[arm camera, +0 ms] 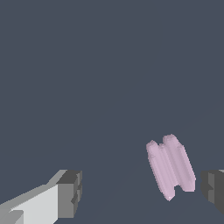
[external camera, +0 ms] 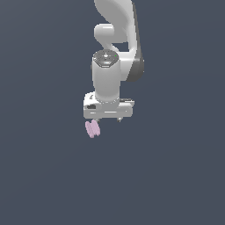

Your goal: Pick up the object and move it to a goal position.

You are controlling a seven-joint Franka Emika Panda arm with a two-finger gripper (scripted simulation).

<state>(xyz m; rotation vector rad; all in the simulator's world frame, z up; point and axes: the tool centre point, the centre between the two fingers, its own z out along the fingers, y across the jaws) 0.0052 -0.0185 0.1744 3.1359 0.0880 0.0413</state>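
Note:
The object (external camera: 92, 128) is a small pale pink spool with two lobes and a groove between them. In the exterior view it lies just below the gripper (external camera: 108, 119), toward that view's left. In the wrist view the object (arm camera: 170, 166) sits between the two dark fingertips (arm camera: 70, 192), much closer to one of them, with a small gap still showing. The gripper (arm camera: 142, 192) is open wide and holds nothing. In the exterior view the white hand hides most of the fingers.
The flat dark grey-blue floor (external camera: 176, 176) spreads all round. The white arm (external camera: 116, 26) rises behind the hand toward the top of the exterior view.

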